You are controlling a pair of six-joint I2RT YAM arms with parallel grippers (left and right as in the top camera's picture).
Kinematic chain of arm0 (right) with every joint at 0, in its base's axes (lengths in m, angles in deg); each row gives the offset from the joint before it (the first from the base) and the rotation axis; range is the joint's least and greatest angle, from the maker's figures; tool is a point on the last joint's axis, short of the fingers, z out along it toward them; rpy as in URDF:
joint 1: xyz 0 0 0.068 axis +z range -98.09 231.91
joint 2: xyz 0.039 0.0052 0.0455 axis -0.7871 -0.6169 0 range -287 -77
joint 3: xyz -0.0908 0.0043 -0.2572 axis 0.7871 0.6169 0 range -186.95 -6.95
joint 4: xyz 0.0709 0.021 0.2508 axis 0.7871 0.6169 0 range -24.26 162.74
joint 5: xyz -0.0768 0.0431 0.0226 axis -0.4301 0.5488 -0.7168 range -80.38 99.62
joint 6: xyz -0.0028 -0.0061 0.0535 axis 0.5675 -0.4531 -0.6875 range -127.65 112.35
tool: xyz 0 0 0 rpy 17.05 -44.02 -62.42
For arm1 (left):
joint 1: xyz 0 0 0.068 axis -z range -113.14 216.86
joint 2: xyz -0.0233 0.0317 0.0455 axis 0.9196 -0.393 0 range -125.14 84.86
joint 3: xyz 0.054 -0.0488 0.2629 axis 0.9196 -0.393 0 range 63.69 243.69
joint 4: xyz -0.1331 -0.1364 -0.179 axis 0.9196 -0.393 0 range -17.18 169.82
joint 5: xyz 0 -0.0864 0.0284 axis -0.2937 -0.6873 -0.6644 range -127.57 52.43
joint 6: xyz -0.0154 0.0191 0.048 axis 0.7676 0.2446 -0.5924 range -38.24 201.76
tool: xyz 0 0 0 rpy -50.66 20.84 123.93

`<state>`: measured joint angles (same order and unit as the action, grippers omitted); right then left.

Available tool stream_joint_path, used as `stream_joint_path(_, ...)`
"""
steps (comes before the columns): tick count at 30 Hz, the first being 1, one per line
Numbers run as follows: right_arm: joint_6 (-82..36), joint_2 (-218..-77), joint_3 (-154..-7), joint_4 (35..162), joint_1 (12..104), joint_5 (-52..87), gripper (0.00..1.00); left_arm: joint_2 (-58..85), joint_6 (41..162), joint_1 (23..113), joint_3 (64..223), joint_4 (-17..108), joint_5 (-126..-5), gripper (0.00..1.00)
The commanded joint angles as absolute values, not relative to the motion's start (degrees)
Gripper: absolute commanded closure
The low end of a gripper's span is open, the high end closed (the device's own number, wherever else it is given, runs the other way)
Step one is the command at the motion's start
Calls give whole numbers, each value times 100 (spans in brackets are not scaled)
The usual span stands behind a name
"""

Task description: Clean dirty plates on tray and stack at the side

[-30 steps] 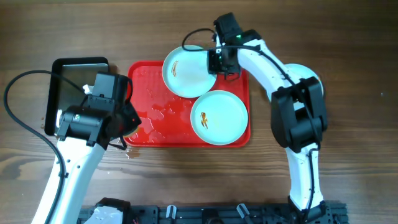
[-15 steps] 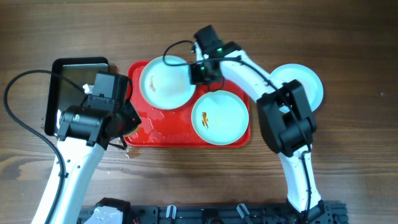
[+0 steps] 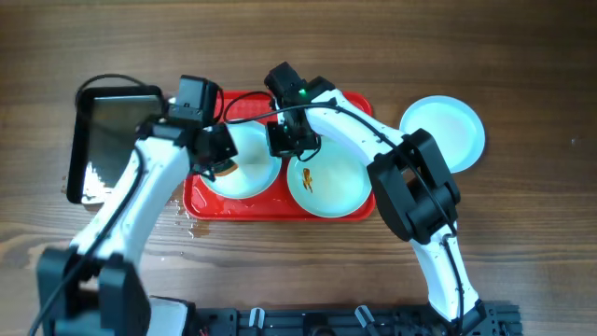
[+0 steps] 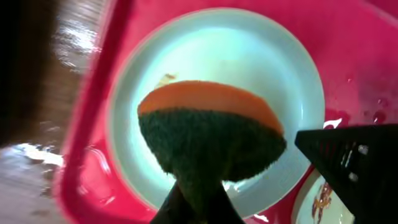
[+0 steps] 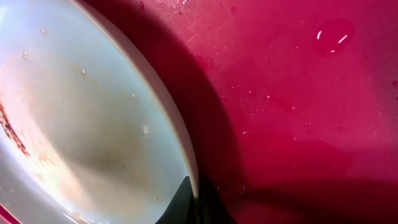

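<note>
Jaws of the right gripper point(image 3: 291, 140) are closed on the right rim of a plate point(image 3: 250, 175) lying at the tray's point(image 3: 270, 207) left end; left gripper point(image 4: 198, 200) clamps a sponge point(image 4: 211, 134) over its centre.

**Both arms reach inward, both grippers clamped**

The left arm point(image 3: 131, 201) rises from the near-left edge of the overhead view and stretches away and to the right, almost straight, with its wrist bent down. The left gripper point(image 3: 219, 161) points downward, its fingers point(image 4: 194, 202) pinched tight on a sponge point(image 4: 208, 134). The right arm point(image 3: 415, 187) climbs from the near-right base, folds at a dark elbow, then runs its white forearm leftward. The right gripper point(image 3: 283, 140) hangs just beside the left one. Its jaws are closed on the rim of a plate point(image 5: 74, 124), and little of them shows in its wrist view.
</note>
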<state>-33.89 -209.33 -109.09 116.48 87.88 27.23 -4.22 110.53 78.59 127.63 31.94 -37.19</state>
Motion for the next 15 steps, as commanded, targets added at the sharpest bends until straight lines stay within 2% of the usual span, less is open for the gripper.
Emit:
stream_joint_path(1,-3509,-21084,-10870,11569,8790,2559,96,-1108,10865,7835,12818,3570,-4303,96)
stream_joint_path(6,-3640,-21084,-10870,11493,8790,2554,96,-1996,10874,7837,12818,4305,-5221,96)
stream_joint_path(9,-3616,-21084,-10870,11528,8792,2508,95,-2288,10872,7837,12818,4366,-5269,96)
stream_joint_path(12,-3631,-21084,-10870,11543,8790,2408,96,-2566,10874,7837,12813,4357,-4954,96)
stream_joint_path(14,-3631,-21084,-10870,11617,8790,2235,96,-2680,10874,7835,12811,4233,-4322,96)
stream_joint_path(15,-3633,-21084,-10870,11659,8790,2189,96,-2723,10876,7835,12811,4056,-3577,96)
